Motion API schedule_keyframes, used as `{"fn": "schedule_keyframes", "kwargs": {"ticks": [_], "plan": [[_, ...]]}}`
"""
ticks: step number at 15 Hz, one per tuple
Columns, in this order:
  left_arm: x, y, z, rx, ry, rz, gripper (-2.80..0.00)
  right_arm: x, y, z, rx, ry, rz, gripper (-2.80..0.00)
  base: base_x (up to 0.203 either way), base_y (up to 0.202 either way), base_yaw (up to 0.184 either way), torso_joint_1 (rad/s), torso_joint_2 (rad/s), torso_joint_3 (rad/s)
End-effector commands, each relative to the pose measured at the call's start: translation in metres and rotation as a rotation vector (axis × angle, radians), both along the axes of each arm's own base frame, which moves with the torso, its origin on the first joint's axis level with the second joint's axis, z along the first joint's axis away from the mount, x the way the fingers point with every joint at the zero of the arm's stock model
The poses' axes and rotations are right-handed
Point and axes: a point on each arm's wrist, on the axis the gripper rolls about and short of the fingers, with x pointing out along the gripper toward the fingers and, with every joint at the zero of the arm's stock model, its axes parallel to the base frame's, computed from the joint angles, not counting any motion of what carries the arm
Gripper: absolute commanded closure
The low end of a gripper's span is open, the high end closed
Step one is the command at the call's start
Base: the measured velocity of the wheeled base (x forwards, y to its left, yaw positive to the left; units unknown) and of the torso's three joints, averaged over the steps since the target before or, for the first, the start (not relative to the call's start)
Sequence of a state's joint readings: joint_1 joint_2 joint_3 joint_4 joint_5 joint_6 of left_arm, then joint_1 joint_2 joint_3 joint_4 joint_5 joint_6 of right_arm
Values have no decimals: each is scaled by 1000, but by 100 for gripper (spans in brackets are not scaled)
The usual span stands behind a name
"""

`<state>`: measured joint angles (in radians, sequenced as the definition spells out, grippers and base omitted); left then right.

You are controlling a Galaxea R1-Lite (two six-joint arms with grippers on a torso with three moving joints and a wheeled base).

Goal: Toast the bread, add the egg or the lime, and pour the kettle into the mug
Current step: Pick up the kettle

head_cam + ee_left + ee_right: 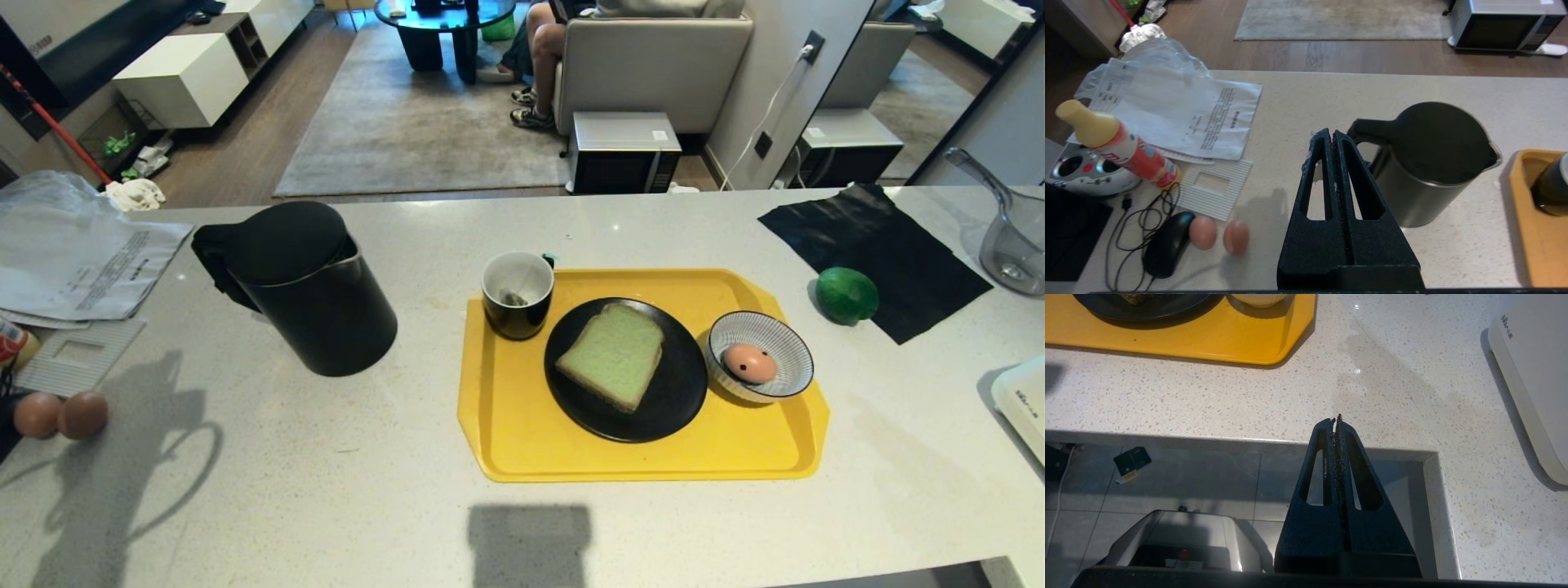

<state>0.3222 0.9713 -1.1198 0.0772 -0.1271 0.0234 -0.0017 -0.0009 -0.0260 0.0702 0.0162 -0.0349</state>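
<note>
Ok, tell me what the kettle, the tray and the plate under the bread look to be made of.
Kettle: matte black lid and handle, likely plastic; the left wrist view shows a greyish, faintly reflective body, maybe coated metal.
Tray: yellow, smooth moulded rim, probably plastic.
Plate: black with a soft sheen, likely glazed ceramic, possibly melamine.

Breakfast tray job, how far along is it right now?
Done: the bread lies on the black plate and the egg sits in its bowl. In hand: the left gripper, jaws shut, hangs by the kettle. Left: filling the mug, which shows no water, only a teabag.
</note>
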Motion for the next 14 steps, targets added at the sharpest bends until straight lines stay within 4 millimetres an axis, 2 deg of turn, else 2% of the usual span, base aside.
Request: {"fn": "schedule_keyframes", "kwargs": {"ticks": [1, 3, 4, 6, 10, 14], "plan": [[-4, 17, -5, 23, 31, -70, 0, 0, 0, 0, 0, 1, 1, 0, 0, 0, 0, 0, 0, 0], [-16, 27, -18, 62, 64, -294, 0, 0, 0, 0, 0, 1, 1, 0, 0, 0, 0, 0, 0, 0], [-19, 31, -31, 65, 73, -407, 0, 0, 0, 0, 0, 1, 1, 0, 0, 0, 0, 0, 0, 0], [-17, 40, -71, 35, 86, -526, 0, 0, 0, 0, 0, 1, 1, 0, 0, 0, 0, 0, 0, 0], [-7, 62, -129, 48, 84, -541, 0, 0, 0, 0, 0, 1, 1, 0, 0, 0, 0, 0, 0, 0], [1, 82, -147, 80, 92, -466, 0, 0, 0, 0, 0, 1, 1, 0, 0, 0, 0, 0, 0, 0]]}}
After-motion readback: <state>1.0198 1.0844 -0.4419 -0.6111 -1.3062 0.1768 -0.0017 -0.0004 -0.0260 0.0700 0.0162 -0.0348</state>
